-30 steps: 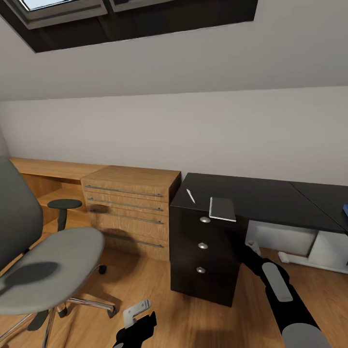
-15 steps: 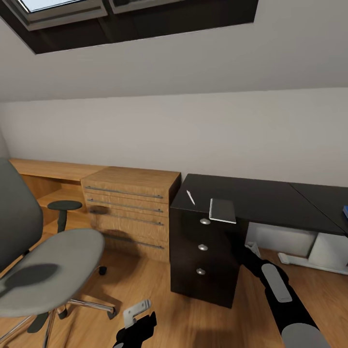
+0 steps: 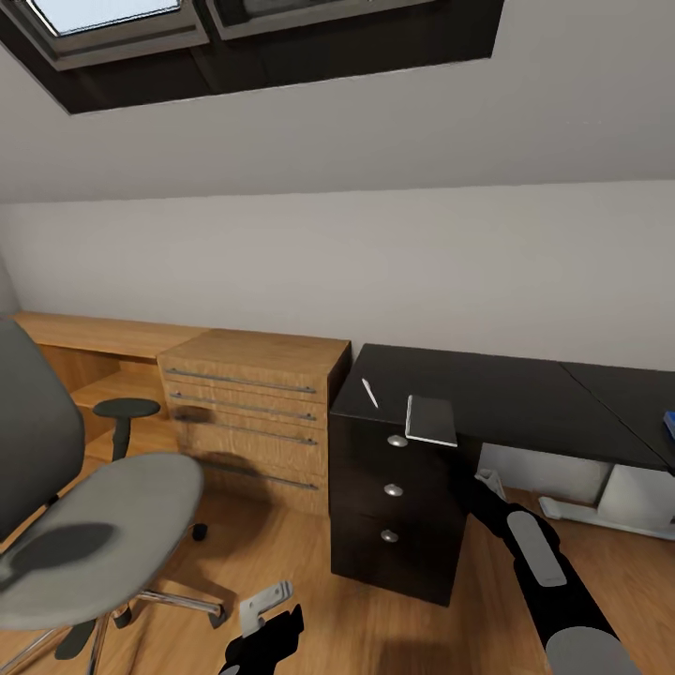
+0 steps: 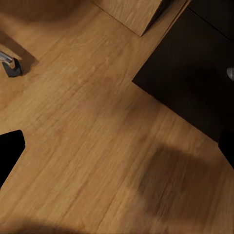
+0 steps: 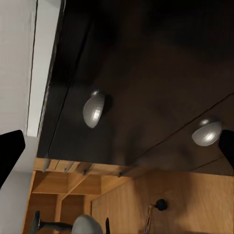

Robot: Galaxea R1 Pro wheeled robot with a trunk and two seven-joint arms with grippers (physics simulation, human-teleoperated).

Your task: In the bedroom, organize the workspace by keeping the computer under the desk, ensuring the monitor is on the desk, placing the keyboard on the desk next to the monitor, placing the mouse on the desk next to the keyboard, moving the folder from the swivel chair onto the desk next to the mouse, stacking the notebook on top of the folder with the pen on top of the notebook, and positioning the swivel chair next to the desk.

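Note:
The swivel chair (image 3: 94, 525) stands at the left, its grey seat bare. On the near corner of the desk (image 3: 506, 389) lie the white pen (image 3: 370, 394) and, beside it, the grey notebook (image 3: 431, 420) at the front edge. A sliver of the blue folder (image 3: 669, 424) shows at the desk's far right. My right gripper (image 3: 487, 486) hovers open, close to the black drawer unit (image 3: 398, 525), facing its silver knobs (image 5: 93, 109). My left gripper (image 3: 272, 614) hangs open, low over the wood floor (image 4: 97, 122). The monitor, keyboard and mouse are out of view.
A light-wood drawer chest (image 3: 253, 412) stands against the desk's left side, with a low wooden shelf (image 3: 94, 337) beyond it. Pale panels (image 3: 548, 461) show under the desk. A chair castor (image 4: 12, 66) is near my left gripper. The sloped ceiling carries dark-framed skylights (image 3: 122, 19).
The whole head view has shifted slightly, with the desk sitting a little lower in the picture. Chair, pen, notebook and both arms keep their places.

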